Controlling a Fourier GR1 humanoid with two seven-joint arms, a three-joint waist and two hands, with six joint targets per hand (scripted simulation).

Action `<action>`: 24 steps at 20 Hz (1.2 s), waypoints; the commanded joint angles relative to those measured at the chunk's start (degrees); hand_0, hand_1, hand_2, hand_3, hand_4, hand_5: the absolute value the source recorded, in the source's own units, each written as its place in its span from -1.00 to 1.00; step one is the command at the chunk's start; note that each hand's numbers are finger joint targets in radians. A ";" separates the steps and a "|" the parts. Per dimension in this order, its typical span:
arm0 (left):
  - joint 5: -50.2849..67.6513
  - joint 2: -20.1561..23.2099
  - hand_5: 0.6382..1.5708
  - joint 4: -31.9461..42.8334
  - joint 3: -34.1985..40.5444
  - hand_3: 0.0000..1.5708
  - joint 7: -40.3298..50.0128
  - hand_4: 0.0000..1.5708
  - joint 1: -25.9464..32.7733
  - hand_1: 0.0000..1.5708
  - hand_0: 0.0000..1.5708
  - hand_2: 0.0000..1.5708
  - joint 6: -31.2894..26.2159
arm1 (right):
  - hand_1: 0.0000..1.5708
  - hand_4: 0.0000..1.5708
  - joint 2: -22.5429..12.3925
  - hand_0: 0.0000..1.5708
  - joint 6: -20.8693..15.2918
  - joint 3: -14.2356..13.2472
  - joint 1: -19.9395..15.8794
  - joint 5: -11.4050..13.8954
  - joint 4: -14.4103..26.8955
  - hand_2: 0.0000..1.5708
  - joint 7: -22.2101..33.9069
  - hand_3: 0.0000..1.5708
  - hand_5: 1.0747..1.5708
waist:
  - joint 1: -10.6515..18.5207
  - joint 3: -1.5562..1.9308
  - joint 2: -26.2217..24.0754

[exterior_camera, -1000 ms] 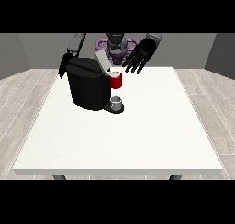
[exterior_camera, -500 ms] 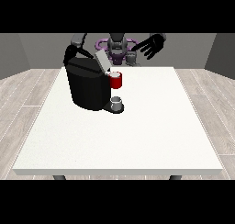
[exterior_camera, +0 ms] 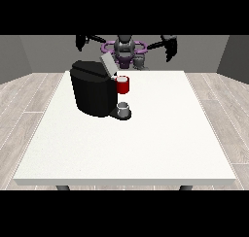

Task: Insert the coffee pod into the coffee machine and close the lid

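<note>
Behind the coffee machine [exterior_camera: 97, 93], both hands hold nothing, finger positions unreadable, so whichever nears the raised lid [exterior_camera: 108, 66] should press it down squarely.

Black coffee machine [exterior_camera: 95, 93] stands upright on the table's far-left part, lid [exterior_camera: 108, 65] raised.

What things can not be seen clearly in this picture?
- Front view: the inside of the coffee machine is hidden by its black body and raised lid.
- The grey thing at its base is too small to identify.
- The fingers of the hand at the view's left and the hand at the view's right are too small to read.
</note>
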 commanded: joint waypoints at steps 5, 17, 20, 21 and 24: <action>8.02 -2.11 1.00 -6.08 -5.24 -1.00 4.18 -0.50 6.19 -1.00 -1.00 -1.00 -1.07 | -1.00 -1.00 -3.44 -1.00 0.91 -1.47 -4.88 1.07 1.77 -1.00 3.45 -1.00 1.00 | 5.38 0.06 -2.39; 13.70 -1.91 1.00 -22.41 -11.28 -1.00 7.82 -0.51 8.27 -1.00 -1.00 -1.00 -2.05 | -1.00 -0.84 -7.41 -1.00 3.19 -12.46 -15.64 -8.95 11.61 -1.00 4.89 -1.00 1.00 | 11.13 0.08 7.97; 13.66 -1.80 1.00 -24.55 -12.24 -1.00 8.02 -0.54 12.15 -1.00 -1.00 -1.00 -0.27 | -1.00 -0.79 -5.27 -1.00 3.17 -10.07 -18.56 -9.13 11.62 -1.00 7.03 -1.00 1.00 | 9.34 0.05 9.99; 14.83 -1.42 1.00 -27.80 -12.34 -1.00 10.25 -0.55 13.13 -1.00 -1.00 -1.00 -1.18 | -1.00 -0.81 -6.64 -1.00 3.97 -10.67 -18.28 -9.48 12.94 -1.00 7.86 -1.00 1.00 | 9.35 0.06 9.04; 16.85 -2.15 1.00 -32.74 -14.03 -1.00 15.92 -0.59 13.76 -1.00 -1.00 -1.00 0.34 | -1.00 -1.00 -3.99 -1.00 3.01 -7.63 -17.09 -7.05 14.28 -1.00 4.27 -1.00 1.00 | 8.21 0.06 9.83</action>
